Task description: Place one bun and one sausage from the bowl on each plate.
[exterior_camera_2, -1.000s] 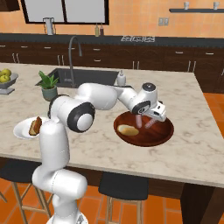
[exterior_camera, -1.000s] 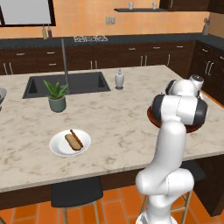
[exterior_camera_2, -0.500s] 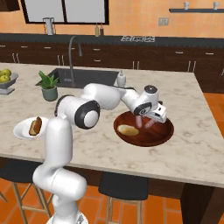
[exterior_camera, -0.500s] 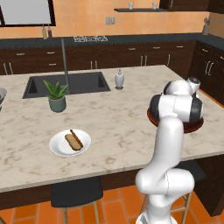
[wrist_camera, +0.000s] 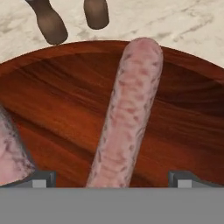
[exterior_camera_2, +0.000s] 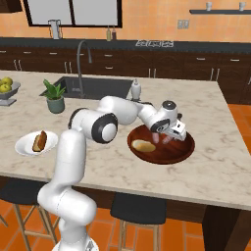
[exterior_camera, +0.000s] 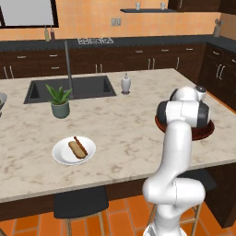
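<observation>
Low at center frame, my end effector (exterior_camera_2: 169,139) spreads its fingers around a sausage (wrist_camera: 127,113) in the reddish-brown bowl (exterior_camera_2: 179,152), beside a bun (exterior_camera_2: 144,145).

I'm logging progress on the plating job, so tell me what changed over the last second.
Very little. The claw hangs low over the reddish-brown bowl, and the wrist has turned a touch and settled slightly toward the sausage between its tips. Nothing was gripped or released. The bun in the bowl, the white plate with its bun and sausage, and the potted plant stayed put.
</observation>
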Available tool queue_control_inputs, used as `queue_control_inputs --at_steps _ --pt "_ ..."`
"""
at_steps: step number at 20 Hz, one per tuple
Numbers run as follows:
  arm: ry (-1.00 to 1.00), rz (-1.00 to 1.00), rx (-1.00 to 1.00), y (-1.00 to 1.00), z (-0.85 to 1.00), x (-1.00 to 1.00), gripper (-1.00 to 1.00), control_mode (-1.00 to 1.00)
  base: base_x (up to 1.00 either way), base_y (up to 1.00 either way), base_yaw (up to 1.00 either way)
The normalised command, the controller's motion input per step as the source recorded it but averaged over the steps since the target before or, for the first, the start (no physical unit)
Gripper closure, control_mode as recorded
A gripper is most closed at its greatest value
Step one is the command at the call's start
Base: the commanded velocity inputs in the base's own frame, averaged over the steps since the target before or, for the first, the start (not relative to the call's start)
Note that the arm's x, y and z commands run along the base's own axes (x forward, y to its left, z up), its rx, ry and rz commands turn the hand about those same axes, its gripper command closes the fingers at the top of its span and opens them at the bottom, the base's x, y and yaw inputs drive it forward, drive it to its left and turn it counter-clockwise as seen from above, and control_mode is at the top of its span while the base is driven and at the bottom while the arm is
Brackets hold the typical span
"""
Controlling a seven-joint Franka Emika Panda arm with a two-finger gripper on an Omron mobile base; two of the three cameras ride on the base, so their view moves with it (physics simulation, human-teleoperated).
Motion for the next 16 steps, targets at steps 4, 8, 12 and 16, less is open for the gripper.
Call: queue_control_inputs --at_steps 4,8,12,16 --pt "0.0 0.0 0.0 0.0 -0.41 0.12 -1.0 -1.0 0.0 0.0 0.0" --pt "-0.01 0.0 0.0 0.0 -0.23 0.01 -1.0 -1.0 0.0 0.0 0.0" --pt "0.0 0.0 0.0 0.0 0.0 0.0 -1.0 -1.0 0.0 0.0 0.0" --pt "0.0 0.0 0.0 0.0 0.0 0.0 1.0 -1.0 0.0 0.0 0.0"
